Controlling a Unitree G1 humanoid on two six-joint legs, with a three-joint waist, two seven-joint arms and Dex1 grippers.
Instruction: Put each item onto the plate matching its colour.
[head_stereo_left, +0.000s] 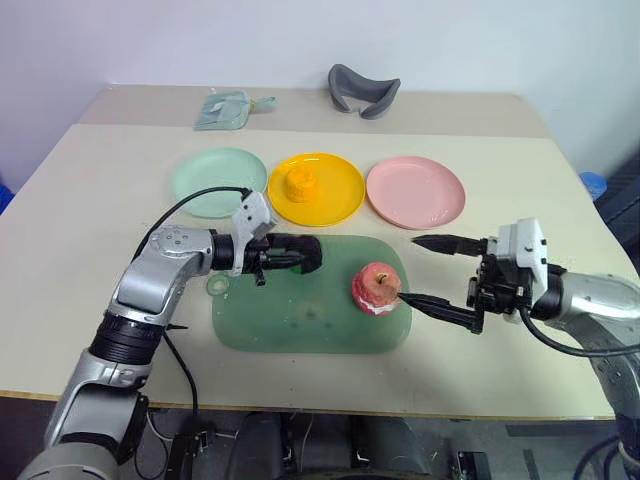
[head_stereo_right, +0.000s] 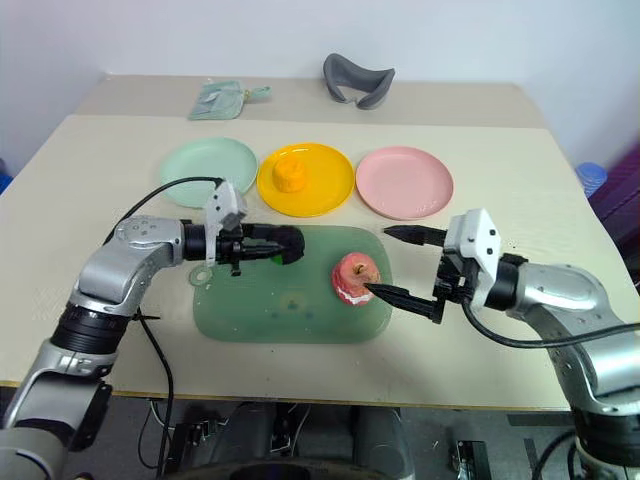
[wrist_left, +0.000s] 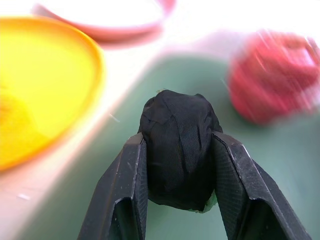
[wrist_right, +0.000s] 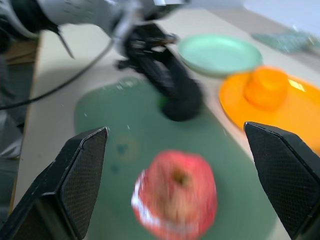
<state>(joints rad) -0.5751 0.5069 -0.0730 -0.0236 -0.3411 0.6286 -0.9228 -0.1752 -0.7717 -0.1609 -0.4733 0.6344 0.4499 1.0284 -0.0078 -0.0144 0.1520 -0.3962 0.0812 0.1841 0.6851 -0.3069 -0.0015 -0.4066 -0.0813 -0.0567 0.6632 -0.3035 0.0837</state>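
Observation:
My left gripper (head_stereo_left: 300, 256) is shut on the blackish-green round lump (wrist_left: 179, 145) and holds it over the far left part of the large green mat (head_stereo_left: 300, 325). The red-pink apple (head_stereo_left: 376, 288) rests on the mat's right side. My right gripper (head_stereo_left: 408, 269) stands open just right of the apple, its fingers spread wide on either side. The nearer fingertip overlaps the apple's edge; contact is unclear. Beyond the mat lie the mint green plate (head_stereo_left: 200, 185), the yellow plate (head_stereo_left: 340, 205) with the yellow-orange fruit (head_stereo_left: 299, 184) on it, and the bare pink plate (head_stereo_left: 415, 192).
A grey curved object (head_stereo_left: 362, 92) and a pale green pouch (head_stereo_left: 225, 110) lie at the table's far edge. A small ring (head_stereo_left: 218, 287) sits at the mat's left edge. A black cable loops from my left arm over the table near the green plate.

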